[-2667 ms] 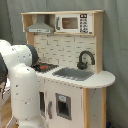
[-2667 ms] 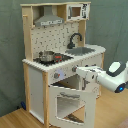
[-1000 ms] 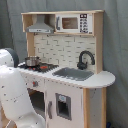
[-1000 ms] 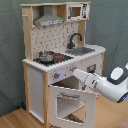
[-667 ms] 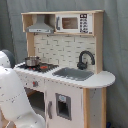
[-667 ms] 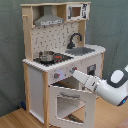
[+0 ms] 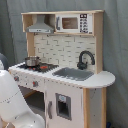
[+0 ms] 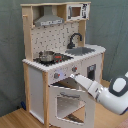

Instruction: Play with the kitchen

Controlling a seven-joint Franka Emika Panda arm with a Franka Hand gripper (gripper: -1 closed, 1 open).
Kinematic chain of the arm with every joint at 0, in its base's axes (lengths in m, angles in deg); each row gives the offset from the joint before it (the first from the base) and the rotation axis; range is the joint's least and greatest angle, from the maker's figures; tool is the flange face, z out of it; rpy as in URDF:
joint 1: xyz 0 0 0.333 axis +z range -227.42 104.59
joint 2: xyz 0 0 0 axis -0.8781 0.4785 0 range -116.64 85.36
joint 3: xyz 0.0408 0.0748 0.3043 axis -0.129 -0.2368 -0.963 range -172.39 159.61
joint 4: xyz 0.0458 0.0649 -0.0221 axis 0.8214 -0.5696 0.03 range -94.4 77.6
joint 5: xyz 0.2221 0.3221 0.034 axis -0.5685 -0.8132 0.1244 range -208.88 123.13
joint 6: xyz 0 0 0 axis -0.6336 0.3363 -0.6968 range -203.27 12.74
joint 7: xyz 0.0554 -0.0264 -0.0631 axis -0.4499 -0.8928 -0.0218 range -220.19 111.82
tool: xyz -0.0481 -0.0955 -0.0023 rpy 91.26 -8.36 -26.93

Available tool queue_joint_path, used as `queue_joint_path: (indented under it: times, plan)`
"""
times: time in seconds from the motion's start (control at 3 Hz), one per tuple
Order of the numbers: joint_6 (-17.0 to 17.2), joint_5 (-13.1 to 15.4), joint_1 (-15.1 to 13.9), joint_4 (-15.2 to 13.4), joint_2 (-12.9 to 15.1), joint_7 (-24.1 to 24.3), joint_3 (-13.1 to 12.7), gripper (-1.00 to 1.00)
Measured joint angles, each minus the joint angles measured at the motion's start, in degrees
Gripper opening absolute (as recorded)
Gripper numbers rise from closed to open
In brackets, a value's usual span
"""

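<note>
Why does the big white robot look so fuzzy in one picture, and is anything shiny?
In the first exterior view the arm sits close to the camera, a soft white blob; in the second exterior view the whole picture is slightly soft, and the pot on the kitchen shows a small bright glint.

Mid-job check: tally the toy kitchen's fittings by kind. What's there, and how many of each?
Hood: 1
Microwave: 1
Faucet: 1
Sink: 1
Pot: 1
Stove knobs: 2
Oven door: 1
Total: 8
</note>
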Motion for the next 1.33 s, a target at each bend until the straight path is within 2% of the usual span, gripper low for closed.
queue_joint_path:
  times: [0.67,1.33]
  plan:
    - [-0.1,-3.3,1.8,0.4,-5.3,13.3,-0.1,1.00]
    - [-2.1,-7.9,2.8,0.7,-10.3,25.8,-0.2,1.00]
